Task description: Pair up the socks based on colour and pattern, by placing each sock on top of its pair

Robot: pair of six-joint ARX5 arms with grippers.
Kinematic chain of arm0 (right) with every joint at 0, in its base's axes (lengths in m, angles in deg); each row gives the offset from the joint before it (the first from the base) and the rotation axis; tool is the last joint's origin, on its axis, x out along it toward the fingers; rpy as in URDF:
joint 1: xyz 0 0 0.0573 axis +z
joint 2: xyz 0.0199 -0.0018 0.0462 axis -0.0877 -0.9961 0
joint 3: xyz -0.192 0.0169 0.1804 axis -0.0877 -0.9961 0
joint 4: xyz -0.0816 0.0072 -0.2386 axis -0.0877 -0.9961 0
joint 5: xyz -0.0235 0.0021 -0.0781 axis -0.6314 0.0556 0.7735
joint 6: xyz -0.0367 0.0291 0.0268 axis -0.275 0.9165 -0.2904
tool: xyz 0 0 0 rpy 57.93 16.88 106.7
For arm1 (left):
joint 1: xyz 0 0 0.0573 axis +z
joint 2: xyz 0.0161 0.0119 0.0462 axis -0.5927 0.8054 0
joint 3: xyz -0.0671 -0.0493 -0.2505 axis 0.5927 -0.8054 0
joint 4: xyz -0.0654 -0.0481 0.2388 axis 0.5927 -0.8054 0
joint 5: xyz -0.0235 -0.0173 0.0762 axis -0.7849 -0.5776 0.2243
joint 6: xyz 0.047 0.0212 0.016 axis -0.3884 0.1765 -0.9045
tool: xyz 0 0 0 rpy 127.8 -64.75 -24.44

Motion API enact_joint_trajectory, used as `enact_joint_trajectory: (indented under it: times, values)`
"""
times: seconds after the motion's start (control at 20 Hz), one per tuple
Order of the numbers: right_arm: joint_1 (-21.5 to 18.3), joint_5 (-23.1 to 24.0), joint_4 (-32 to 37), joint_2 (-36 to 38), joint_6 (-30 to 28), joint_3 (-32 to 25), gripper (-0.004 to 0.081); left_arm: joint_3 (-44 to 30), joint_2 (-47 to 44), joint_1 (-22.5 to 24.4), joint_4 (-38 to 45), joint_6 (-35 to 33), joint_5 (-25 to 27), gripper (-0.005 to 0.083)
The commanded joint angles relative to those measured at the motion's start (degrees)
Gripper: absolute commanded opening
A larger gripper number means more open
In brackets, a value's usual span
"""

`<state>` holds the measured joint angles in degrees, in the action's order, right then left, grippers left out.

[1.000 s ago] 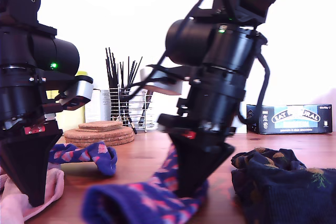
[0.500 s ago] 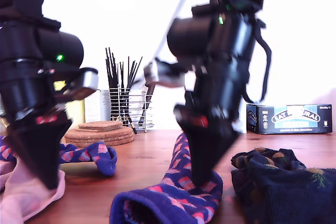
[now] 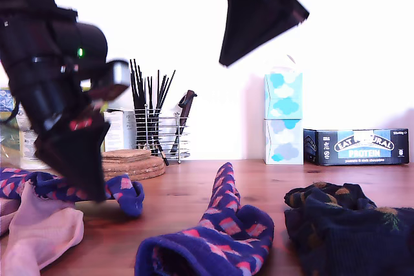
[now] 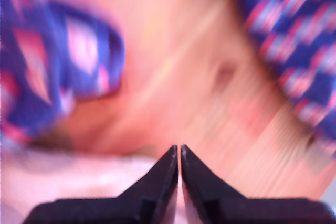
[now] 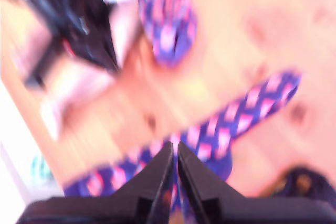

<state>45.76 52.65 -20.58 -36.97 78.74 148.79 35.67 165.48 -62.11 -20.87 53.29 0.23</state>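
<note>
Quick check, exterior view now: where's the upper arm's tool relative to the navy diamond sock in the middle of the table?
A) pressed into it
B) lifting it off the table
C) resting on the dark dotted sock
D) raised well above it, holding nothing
D: the tool hangs high over the sock, which lies on the table, with nothing at its tip.

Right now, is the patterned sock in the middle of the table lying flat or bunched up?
Lying flat. In the exterior view the navy diamond sock lies stretched out with one end pointing towards the back, and no gripper holds it.
</note>
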Motion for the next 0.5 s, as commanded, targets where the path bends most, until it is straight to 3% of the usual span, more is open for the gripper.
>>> enact_joint_trajectory:
  times: [0.0,0.2,0.45]
  values:
    - [0.15,0.28,1.75,3.63,1.6,-4.46,-0.0013,-0.02,-4.63,-0.37,1.81,0.46,-0.63,-0.0021]
    - [0.2,3.65,7.65,15.34,4.46,-15.89,-0.0013,-0.02,-12.74,-0.22,3.5,1.2,0.28,-0.0021]
    - [0.55,6.38,7.74,33.79,7.15,-28.57,-0.0013,-0.02,-19.5,1.18,2.47,-4.07,1.31,-0.0021]
